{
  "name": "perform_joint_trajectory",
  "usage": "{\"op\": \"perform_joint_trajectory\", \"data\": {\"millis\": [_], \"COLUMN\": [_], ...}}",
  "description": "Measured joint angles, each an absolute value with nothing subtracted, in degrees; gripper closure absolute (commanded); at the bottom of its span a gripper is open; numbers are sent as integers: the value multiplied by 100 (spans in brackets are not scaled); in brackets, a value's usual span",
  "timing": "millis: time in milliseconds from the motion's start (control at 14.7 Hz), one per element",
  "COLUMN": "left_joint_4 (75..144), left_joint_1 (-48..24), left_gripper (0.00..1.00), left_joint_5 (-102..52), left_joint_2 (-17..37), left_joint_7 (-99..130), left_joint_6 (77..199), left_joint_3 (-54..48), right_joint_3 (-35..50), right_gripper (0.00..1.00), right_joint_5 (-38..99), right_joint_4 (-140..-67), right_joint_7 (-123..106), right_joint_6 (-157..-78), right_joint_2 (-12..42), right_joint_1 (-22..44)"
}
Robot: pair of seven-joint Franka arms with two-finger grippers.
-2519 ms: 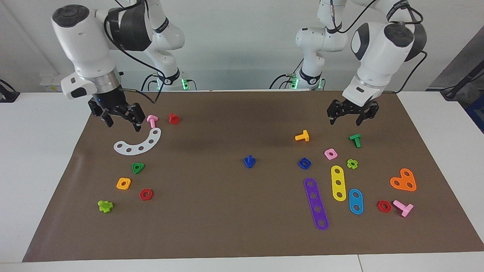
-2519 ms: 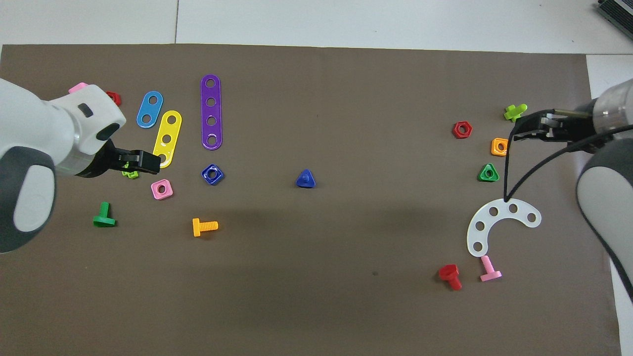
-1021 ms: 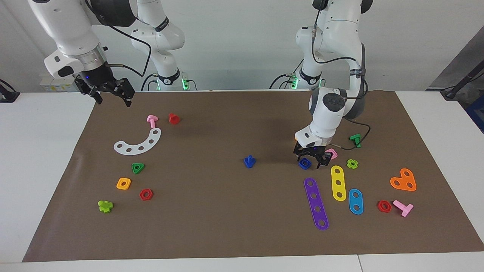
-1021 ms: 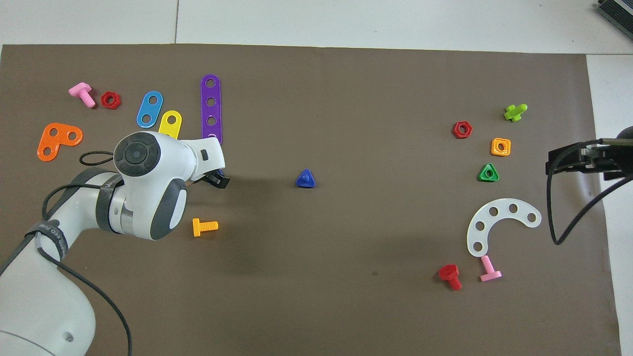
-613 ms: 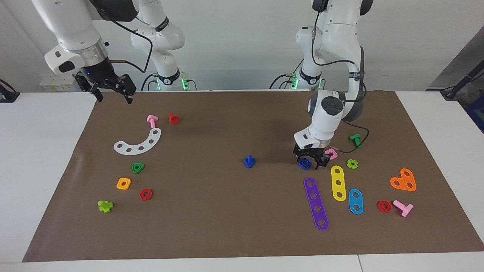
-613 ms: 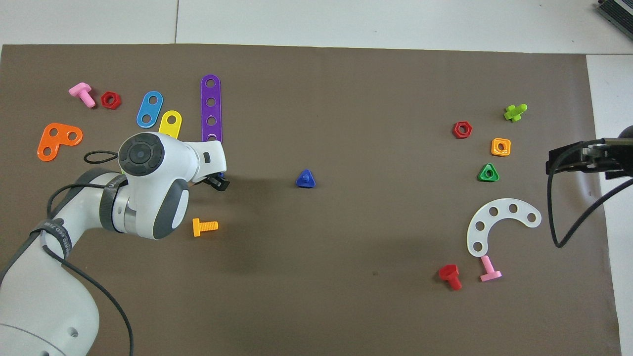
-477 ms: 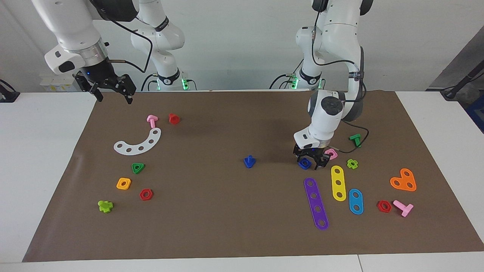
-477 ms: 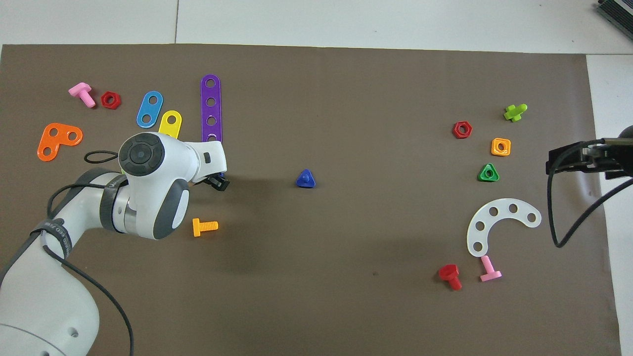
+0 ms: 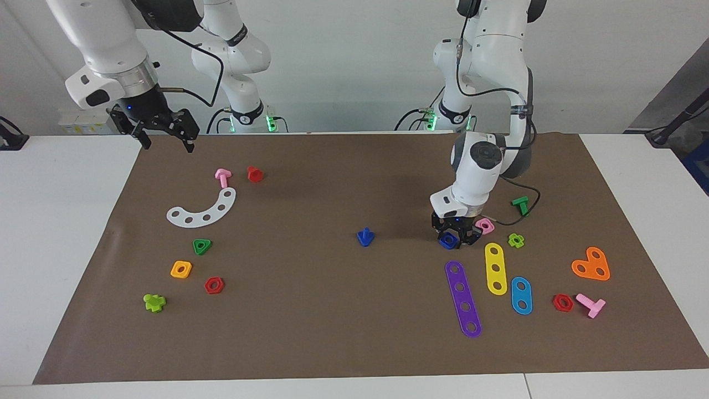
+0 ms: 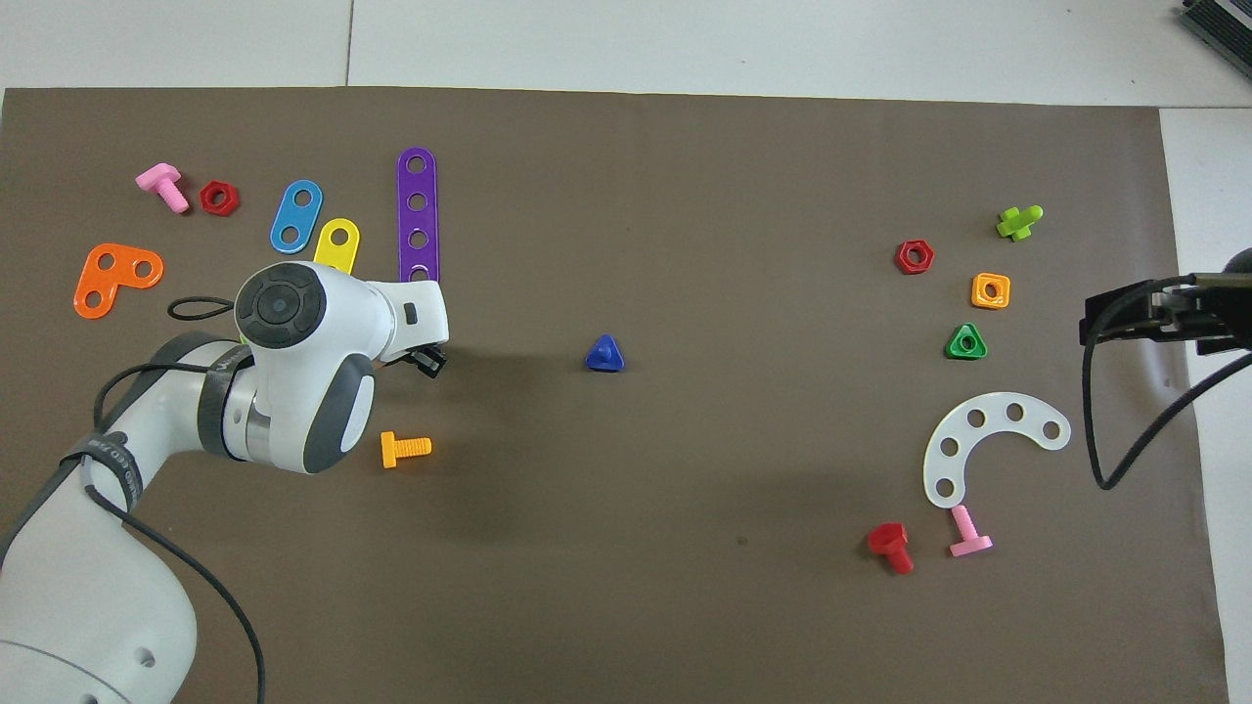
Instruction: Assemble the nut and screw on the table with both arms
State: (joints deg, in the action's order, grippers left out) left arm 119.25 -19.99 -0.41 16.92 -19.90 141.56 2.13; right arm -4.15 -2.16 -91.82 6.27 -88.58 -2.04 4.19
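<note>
Now the left gripper [image 9: 455,239] is down at the mat [image 9: 332,343], and its fingers have drawn in from the wider stance of a second ago but are still closing on the nut [image 9: 447,240]. Two and a half seconds back this gripper hung high over the green bolt [image 9: 520,205], and the nut lay by itself on the mat. The nut has not shifted from that spot: it rests toward the left arm's end of the table, just beside the pink square nut [image 9: 485,225] and just nearer the robots than the purple strip [image 9: 463,298]. From overhead the left arm's wrist covers the nut almost wholly.

The nut is dark blue and glossy, with a rounded-square outline and a round hole through its middle, lying flat. The screw [image 9: 365,237] is the same dark blue; it stands on its triangular head near the middle of the mat with its short round shaft pointing up, well apart from the nut and in the same place as before.

The right gripper [image 9: 164,135] waits with its fingers spread wide and nothing between them, raised over the mat's edge at the right arm's end of the table. Since the earliest frame it has lifted away from the white curved strip [image 9: 203,209].
</note>
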Motion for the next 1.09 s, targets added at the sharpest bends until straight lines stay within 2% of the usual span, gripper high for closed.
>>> {"op": "perform_joint_trajectory", "data": {"millis": [204,272,749,1089], "left_joint_4": [11813,11726,10873,10620], "left_joint_1": [-2000,-1999,-2074,-2896], "left_gripper": [83,84,86,87], "left_joint_5": [-74,-163,-797,-802], "left_joint_2": [1690,1693,1765,1877], "left_joint_7": [-1990,-1986,-893,1208], "left_joint_6": [13948,13811,12760,12729], "left_joint_3": [210,216,208,187], "right_joint_3": [-414,-414,-413,-413], "right_gripper": [0,0,0,0], "right_joint_5": [-216,-216,-215,-215], "right_joint_4": [-9182,-9182,-9182,-9182], "right_joint_7": [627,627,627,627], "right_joint_6": [-8845,-8844,-8843,-8843], "right_joint_2": [-204,-204,-204,-204], "right_joint_1": [419,419,419,419]}}
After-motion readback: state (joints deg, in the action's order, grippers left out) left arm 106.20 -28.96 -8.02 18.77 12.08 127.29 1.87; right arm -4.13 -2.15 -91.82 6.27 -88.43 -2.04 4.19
